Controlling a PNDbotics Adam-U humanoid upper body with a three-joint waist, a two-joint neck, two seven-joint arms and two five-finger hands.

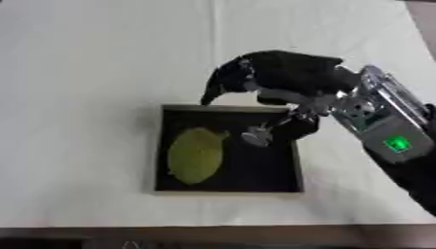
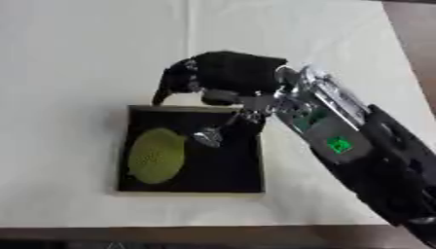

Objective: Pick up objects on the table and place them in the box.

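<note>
A white cloth [image 1: 85, 73] covers the table; the right hand [image 1: 281, 75] hangs over the box's [image 1: 294, 165] far edge, fingers curled down, empty. A green leaf-shaped object [image 1: 196, 155] lies inside

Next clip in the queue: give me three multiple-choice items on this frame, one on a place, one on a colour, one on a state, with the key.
1. Where does the leaf-shaped object lie?
A. In the left part of the box
B. On the cloth beside the box
C. In the right hand

2. What colour is the inside of the box?
A. White
B. Black
C. Red

3. How does the right hand stand?
A. Flat on the cloth, far from the box
B. Over the box's far edge, fingers curved downward
C. Out of view

Key: 1 A, the green shape sits on the box floor at left. 2 B, the floor is dark against the white tablecloth. 3 B, the hand hangs above the far rim.
</note>
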